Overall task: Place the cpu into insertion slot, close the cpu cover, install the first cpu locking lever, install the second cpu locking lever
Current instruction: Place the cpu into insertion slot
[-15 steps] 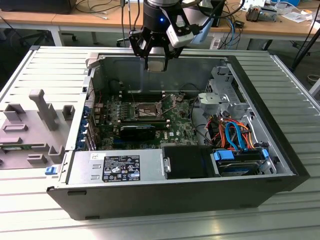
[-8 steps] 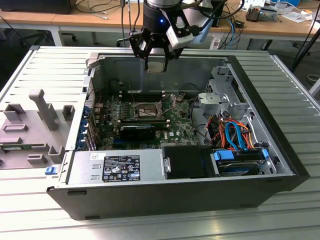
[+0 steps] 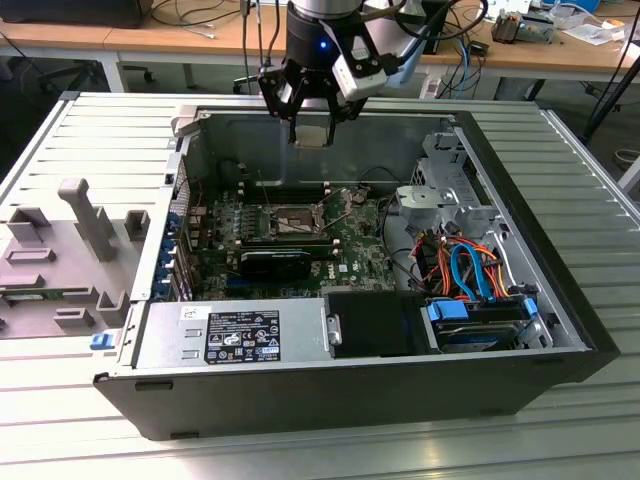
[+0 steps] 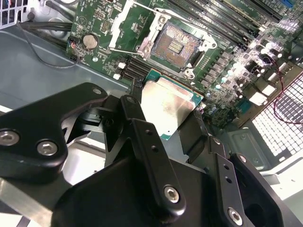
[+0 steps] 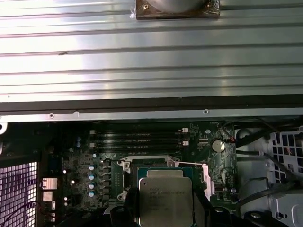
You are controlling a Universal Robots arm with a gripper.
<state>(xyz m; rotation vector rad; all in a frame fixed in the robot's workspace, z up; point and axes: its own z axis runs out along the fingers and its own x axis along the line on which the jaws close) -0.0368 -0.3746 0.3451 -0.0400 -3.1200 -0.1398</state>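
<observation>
My gripper (image 3: 311, 122) hangs above the open computer case near its back wall, shut on the cpu (image 3: 312, 136). In the second wrist view the cpu (image 4: 168, 109), a silvery square on a green edge, sits between the black fingers (image 4: 142, 137). In the first wrist view the cpu (image 5: 165, 197) hides part of the insertion slot (image 5: 150, 166). The insertion slot (image 4: 176, 45) lies bare on the green motherboard (image 3: 350, 245), its dark centre exposed. The cpu cover (image 4: 124, 26) stands raised beside it, and a thin locking lever (image 4: 170, 14) sticks up. The slot (image 3: 285, 221) sits lower and nearer the front than the gripper.
Long memory slots (image 5: 137, 137) run beside the socket. A grey drive cage (image 3: 450, 190), orange and blue cables (image 3: 465, 265) and a black box (image 3: 240, 335) crowd the case. Grey fixtures (image 3: 85, 215) stand on the ribbed metal table (image 3: 580, 170) at the exterior view's left.
</observation>
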